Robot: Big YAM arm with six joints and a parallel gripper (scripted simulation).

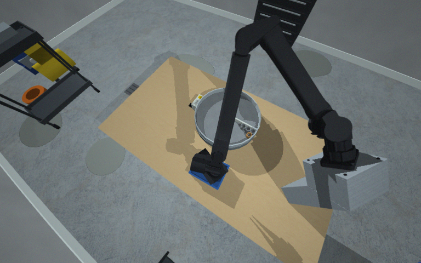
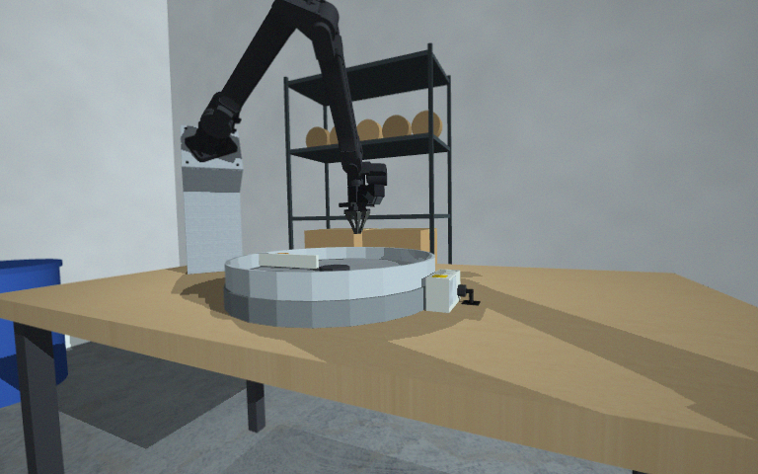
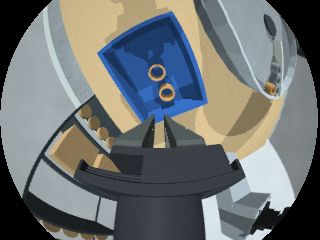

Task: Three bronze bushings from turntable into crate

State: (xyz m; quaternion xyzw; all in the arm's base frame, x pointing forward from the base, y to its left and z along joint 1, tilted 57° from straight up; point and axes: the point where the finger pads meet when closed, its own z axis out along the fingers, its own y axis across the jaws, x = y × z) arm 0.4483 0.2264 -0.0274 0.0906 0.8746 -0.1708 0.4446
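From above we see the black pincer (image 1: pixel 214 178) hanging over the blue crate (image 1: pixel 223 181), which sits on the tan wooden table (image 1: pixel 148 124) just beside the round grey turntable (image 1: pixel 202 102). One bronze bushing (image 1: pixel 249 135) lies in the turntable next to a white divider bar, with three pale metal sleeves (image 1: pixel 245 127) beside it.

From the side, the pincer (image 2: pixel 356 226) hovers above and behind the turntable (image 2: pixel 330 279), its tips drawn to a point; the crate is hidden.

Through the wrist camera we count two bronze rings (image 3: pixel 162 82) lying on the floor of the crate (image 3: pixel 127 67), below and apart from the pincer (image 3: pixel 158 135). Its jaws are nearly closed and hold nothing
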